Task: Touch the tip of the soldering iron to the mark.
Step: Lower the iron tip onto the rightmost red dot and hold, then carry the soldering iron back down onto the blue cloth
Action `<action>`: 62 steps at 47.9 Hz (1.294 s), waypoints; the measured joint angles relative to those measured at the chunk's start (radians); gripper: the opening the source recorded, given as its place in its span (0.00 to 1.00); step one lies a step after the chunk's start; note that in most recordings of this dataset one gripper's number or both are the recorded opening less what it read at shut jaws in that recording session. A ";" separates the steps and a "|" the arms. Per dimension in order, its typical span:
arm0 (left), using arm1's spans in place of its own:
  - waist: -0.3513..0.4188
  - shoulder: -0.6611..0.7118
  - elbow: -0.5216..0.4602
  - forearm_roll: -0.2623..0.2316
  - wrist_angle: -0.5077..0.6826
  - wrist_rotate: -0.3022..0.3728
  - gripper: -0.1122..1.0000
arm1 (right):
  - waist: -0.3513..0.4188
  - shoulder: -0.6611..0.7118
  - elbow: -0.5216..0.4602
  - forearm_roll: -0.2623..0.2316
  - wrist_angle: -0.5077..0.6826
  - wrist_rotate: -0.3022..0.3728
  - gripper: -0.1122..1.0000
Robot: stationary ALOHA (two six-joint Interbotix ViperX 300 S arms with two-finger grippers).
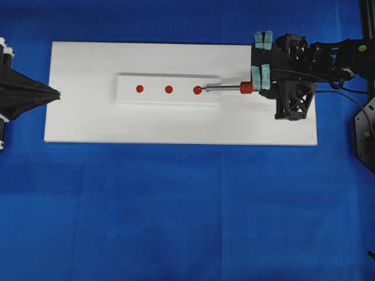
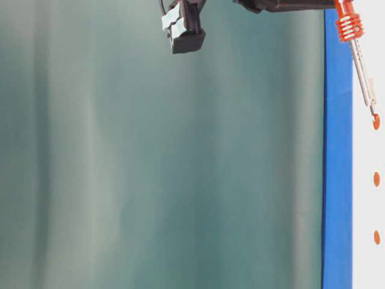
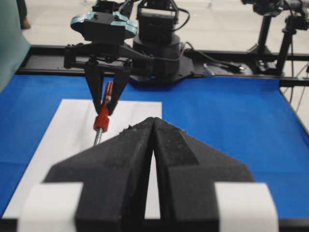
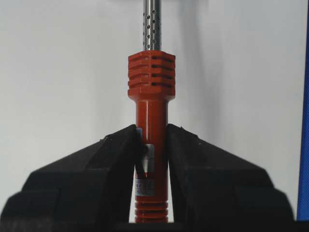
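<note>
Here, the soldering iron point(image 4: 151, 125), its ribbed red-orange handle smooth below a slotted collar and its perforated silver shaft running on to a fine tip, sits clamped between the matte black foam-like fingers point(image 4: 87, 179) of the right gripper point(image 4: 151, 140). Seen from overhead, the tip lies at the nearest mark point(image 1: 197, 90) of three red dots on a raised white strip point(image 1: 169, 79) atop a flat white board point(image 1: 88, 117) on blue cloth point(image 1: 176, 205). The left gripper point(image 3: 153, 121) rests apart, its jaws pressed together on nothing.
</note>
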 measured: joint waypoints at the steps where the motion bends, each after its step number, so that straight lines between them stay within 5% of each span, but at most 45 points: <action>1: 0.000 0.000 0.000 0.000 0.000 0.000 0.10 | 0.000 0.000 0.000 -0.002 0.000 -0.002 0.16; 62: 0.000 0.000 0.002 0.000 -0.002 0.000 0.10 | 0.002 -0.029 -0.014 0.002 0.035 0.015 0.16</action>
